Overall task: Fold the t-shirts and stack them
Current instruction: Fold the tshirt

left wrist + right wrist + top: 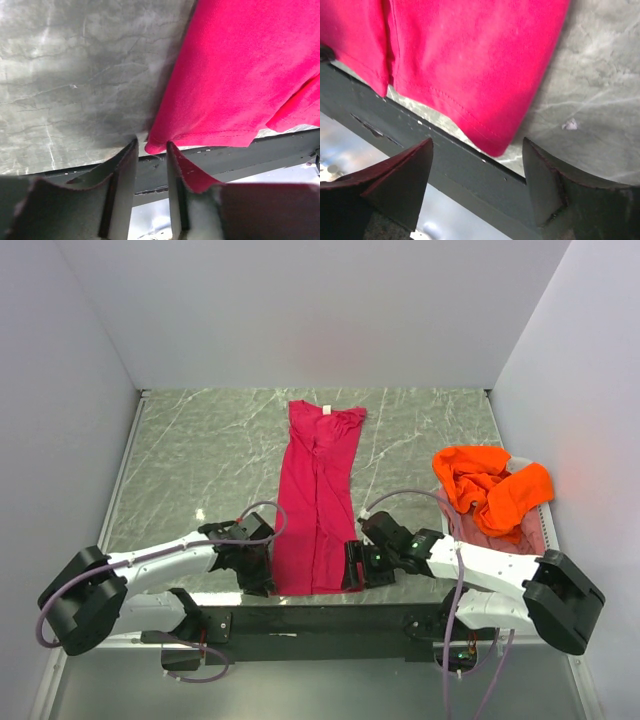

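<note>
A crimson-magenta t-shirt (318,500) lies as a long narrow strip down the middle of the marble table, collar at the far end. My left gripper (262,580) is at the hem's near-left corner. In the left wrist view the left gripper (152,145) has its jaws narrowed with a gap still showing, and the hem corner (152,144) sits right at their tips, not pinched. My right gripper (352,575) is at the near-right corner. In the right wrist view the right gripper (477,142) stands wide open, just short of the hem corner (495,145). A bright orange t-shirt (490,485) lies crumpled at the right.
The orange shirt sits on top of a white basket (545,525) at the table's right edge, with pink-red cloth (485,537) under it. A dark bar (300,620) runs along the near table edge just below both grippers. White walls close in the back and sides.
</note>
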